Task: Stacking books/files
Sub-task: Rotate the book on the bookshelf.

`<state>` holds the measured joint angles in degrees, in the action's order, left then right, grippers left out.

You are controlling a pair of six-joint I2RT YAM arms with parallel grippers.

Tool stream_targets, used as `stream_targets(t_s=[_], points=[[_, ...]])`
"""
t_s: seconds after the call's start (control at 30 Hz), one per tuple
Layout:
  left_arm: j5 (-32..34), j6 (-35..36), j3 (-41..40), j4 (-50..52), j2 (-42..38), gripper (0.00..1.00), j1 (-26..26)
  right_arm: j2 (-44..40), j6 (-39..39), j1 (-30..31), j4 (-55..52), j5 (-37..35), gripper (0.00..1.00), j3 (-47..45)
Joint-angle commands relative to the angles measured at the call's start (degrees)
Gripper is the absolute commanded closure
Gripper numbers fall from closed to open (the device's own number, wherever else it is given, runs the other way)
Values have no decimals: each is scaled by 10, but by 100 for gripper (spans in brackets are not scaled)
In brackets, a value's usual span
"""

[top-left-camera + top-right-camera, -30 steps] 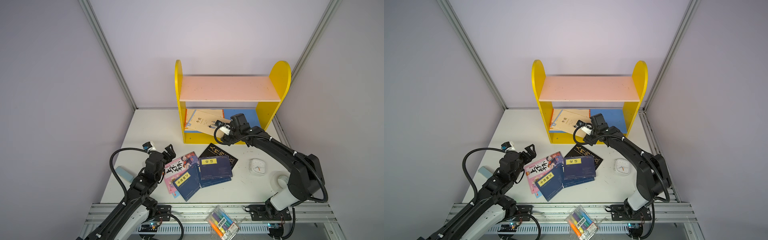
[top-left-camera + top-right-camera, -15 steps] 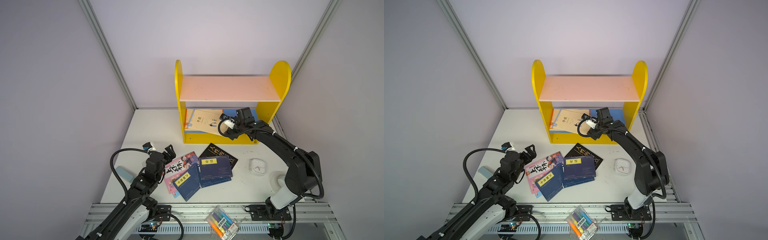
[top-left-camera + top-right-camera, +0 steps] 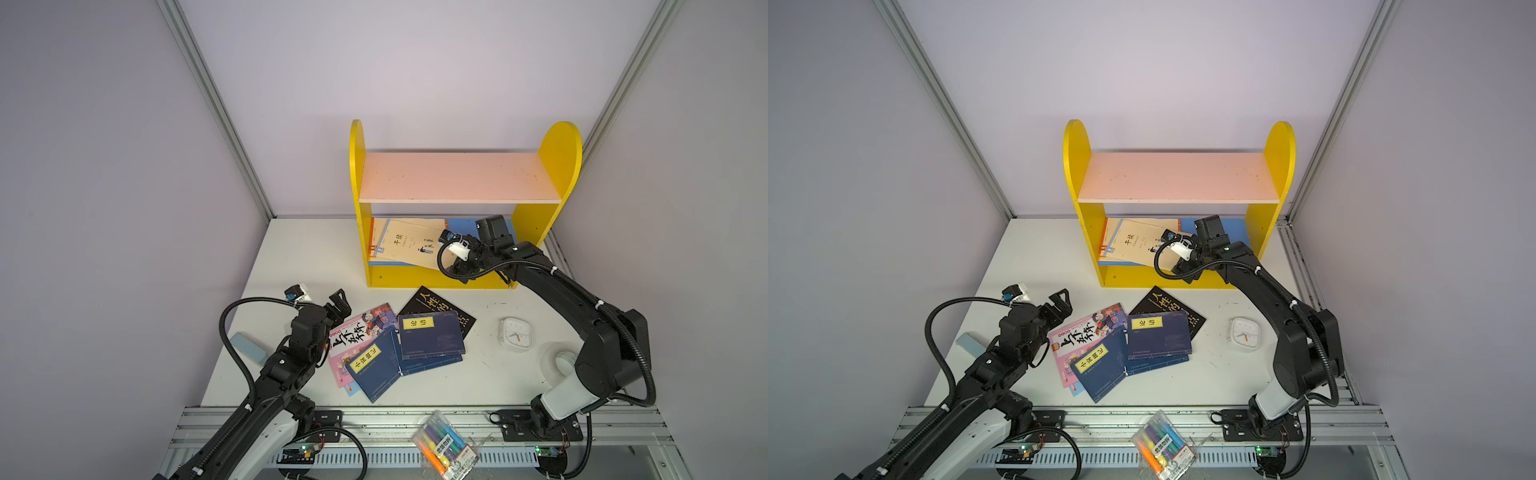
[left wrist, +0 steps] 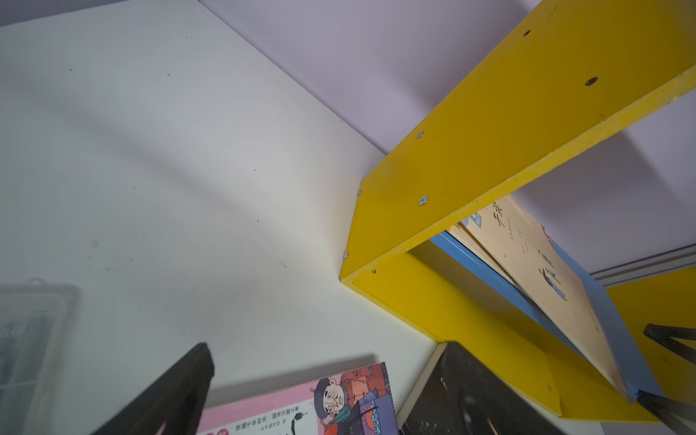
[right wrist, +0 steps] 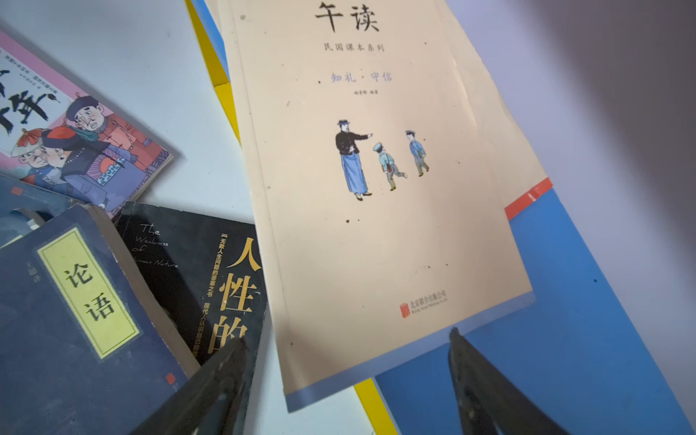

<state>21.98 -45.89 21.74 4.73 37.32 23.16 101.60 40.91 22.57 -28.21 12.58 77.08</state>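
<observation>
Lilac-grey walls close in a white counter (image 3: 316, 257), at whose far edge stands a yellow wooden bookshelf (image 3: 557, 158) with a pink top board and a blue lower board (image 5: 565, 339). On that lower board lies a small pile of thin cream paperbacks (image 3: 405, 245) — the top one, printed with three little figures, sits askew and juts over the front lip. The right claw (image 5: 346, 337) hovers just at that book's near corner, its jaws spread wide and gripping nothing. Nearer the front, a loose overlapping heap rests on the counter: a pink cartoon-covered paperback (image 3: 357, 332), navy paperbacks with yellow labels (image 3: 430, 338) partly on top of it, and a black paperback with gold lettering (image 3: 432, 305) tucked under the navy ones. The left claw (image 3: 337, 305) hangs just beside the pink cover — wide open, empty. A white square clock (image 3: 515, 336) lies on the right arm's side of the heap, and a clear pack of coloured markers (image 3: 444, 446) rests on the front rail.
</observation>
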Motion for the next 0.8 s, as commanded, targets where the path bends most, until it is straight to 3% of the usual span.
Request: stream_targets(t_s=[0.0,0.33,0.77], points=[[-1,-2,-1,-12,-1,2,-1,10,7,4,0,-11,14,2],[-1,-4,0,-12,0,2,-2,28,-2,0,22,-83,14,2],[-1,-2,1,-18,6,2,-2,47,-34,-29,17,-83,13,32]])
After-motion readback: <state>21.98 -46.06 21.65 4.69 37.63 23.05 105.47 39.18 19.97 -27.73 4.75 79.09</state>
